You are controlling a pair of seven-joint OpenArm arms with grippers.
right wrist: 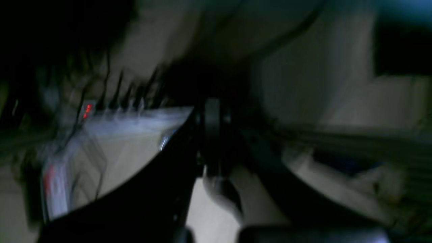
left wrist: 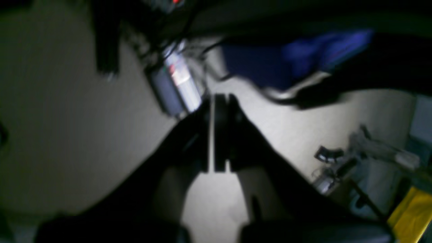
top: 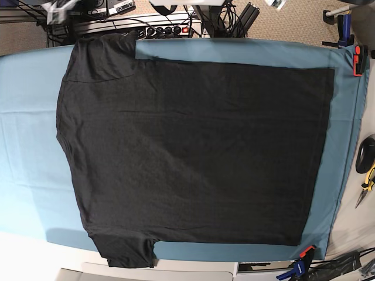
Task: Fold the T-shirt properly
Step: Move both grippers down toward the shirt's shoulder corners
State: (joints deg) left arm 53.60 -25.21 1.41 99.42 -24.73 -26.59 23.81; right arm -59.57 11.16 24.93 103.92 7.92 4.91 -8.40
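The T-shirt point(top: 193, 152) lay flat, plain side up, across the teal cloth point(top: 29, 146); both grippers' jaws stood together, holding nothing; a shallow pinch at a sleeve would likely bunch or drag the fabric.

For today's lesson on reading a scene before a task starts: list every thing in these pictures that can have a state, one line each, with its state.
Large black short-sleeved T-shirt: spread flat, unfolded, plain side up.
Teal cloth: laid flat under the T-shirt, clamped at the edge.
Left gripper: shut, holding nothing, away from the shirt.
Right gripper: shut, holding nothing, picture blurred.
Orange-and-blue clamps: closed on the cloth's edge.
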